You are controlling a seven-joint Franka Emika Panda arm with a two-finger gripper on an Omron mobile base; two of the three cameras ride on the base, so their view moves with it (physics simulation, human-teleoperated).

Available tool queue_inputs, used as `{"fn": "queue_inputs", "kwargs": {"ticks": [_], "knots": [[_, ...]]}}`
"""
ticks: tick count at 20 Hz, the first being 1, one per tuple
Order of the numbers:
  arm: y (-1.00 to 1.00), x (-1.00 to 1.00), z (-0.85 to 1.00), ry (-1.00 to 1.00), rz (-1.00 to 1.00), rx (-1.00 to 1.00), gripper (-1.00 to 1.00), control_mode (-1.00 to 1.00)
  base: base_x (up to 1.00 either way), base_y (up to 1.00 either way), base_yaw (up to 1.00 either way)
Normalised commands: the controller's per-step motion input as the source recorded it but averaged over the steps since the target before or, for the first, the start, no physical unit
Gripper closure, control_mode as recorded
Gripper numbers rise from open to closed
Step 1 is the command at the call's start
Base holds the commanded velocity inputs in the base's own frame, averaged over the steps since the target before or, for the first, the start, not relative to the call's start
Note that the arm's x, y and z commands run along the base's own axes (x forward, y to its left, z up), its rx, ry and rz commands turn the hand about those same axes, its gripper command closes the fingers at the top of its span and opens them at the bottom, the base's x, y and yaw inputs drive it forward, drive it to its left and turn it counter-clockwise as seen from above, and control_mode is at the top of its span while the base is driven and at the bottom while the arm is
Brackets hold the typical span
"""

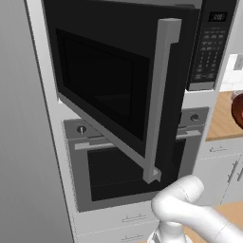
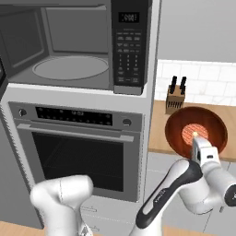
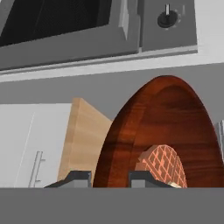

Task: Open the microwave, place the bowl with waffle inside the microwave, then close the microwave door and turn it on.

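Observation:
The microwave (image 2: 69, 46) stands open, and its grey cavity with a round turntable (image 2: 71, 67) shows. The microwave door (image 1: 104, 85) is swung out to the left, its silver bar handle (image 1: 161, 95) upright on the free edge. The keypad strip (image 2: 129, 46) runs down the microwave's right side. The reddish-brown bowl with waffle (image 2: 197, 131) hangs tilted over the wooden counter, right of the microwave and lower. My gripper (image 2: 195, 136) is shut on the bowl's near rim. In the hand view the fingers (image 3: 74, 178) straddle the rim of the bowl (image 3: 166, 127), with the waffle (image 3: 164, 164) inside.
A grey oven (image 2: 78, 152) with a horizontal bar handle sits under the microwave. A knife block (image 2: 175, 99) stands on the wooden counter (image 2: 159, 133) behind the bowl. White drawers (image 1: 223, 161) are below the counter. The open door reaches far out in front of the oven.

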Motion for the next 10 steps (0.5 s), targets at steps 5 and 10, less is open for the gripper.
{"fn": "queue_inputs", "kwargs": {"ticks": [5,10], "knots": [[0.08,-1.00,0.43,-0.07,0.08,-0.08,1.00,-1.00,0.00,0.00,0.00],[0.35,-0.91,0.28,0.06,0.21,-0.21,1.00,-1.00,0.00,0.00,0.00]]}}
